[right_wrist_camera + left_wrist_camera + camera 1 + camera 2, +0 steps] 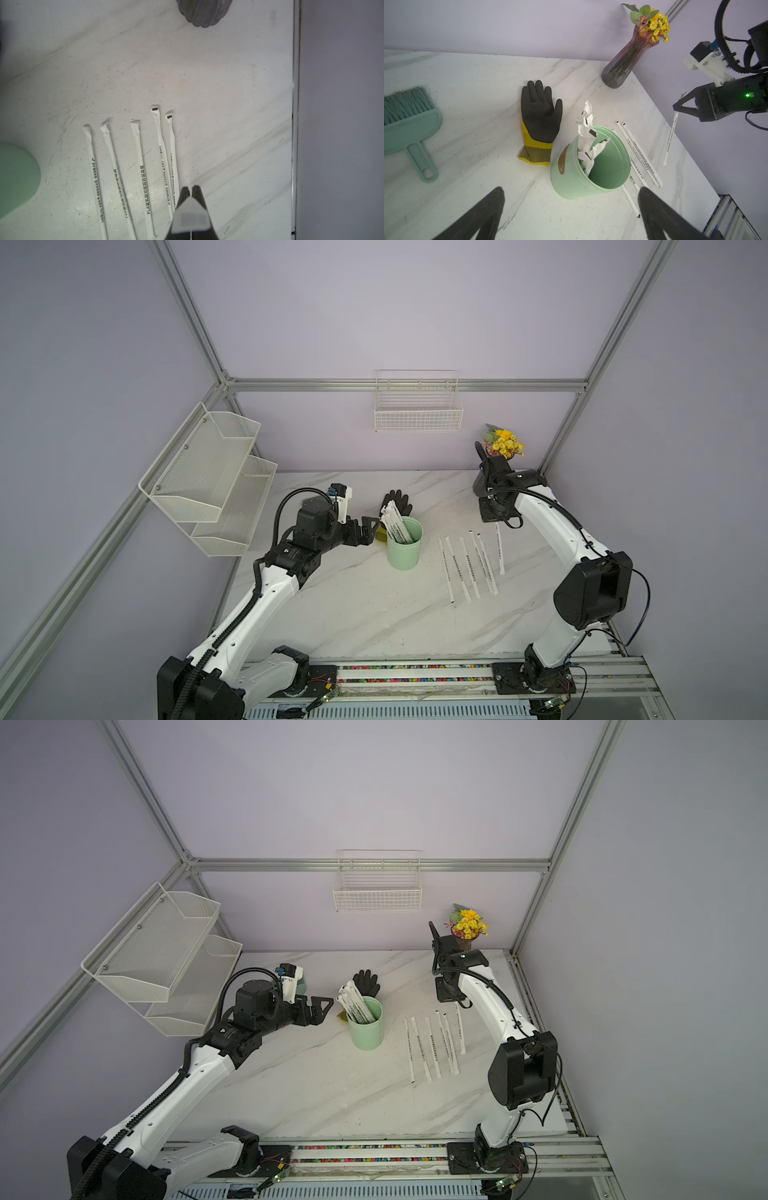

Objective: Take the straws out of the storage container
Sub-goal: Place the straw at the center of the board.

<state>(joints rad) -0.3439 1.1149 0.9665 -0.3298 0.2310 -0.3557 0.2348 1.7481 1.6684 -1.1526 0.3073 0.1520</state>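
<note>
The mint-green storage container (405, 553) (365, 1033) (571, 185) (16, 176) stands upright mid-table. A bunch of white wrapped straws (397, 522) (357, 1003) (586, 141) leans out of it toward the back left. Several more straws (465, 568) (432, 1046) (141, 176) lie side by side on the marble to its right. My left gripper (374, 526) (571, 190) is open and empty, just left of the cup at rim height. My right gripper (496, 522) (675, 108) (190, 188) is shut on one straw (499, 549) (670, 139), which hangs down at the right end of that row.
A black-and-yellow glove (397, 502) (539, 116) lies just behind the cup. A teal hand brush (411, 116) lies at the back left. A flower vase (503, 443) (625, 62) stands in the back right corner. A wire basket (417, 410) and a mesh rack (208, 481) hang on the walls.
</note>
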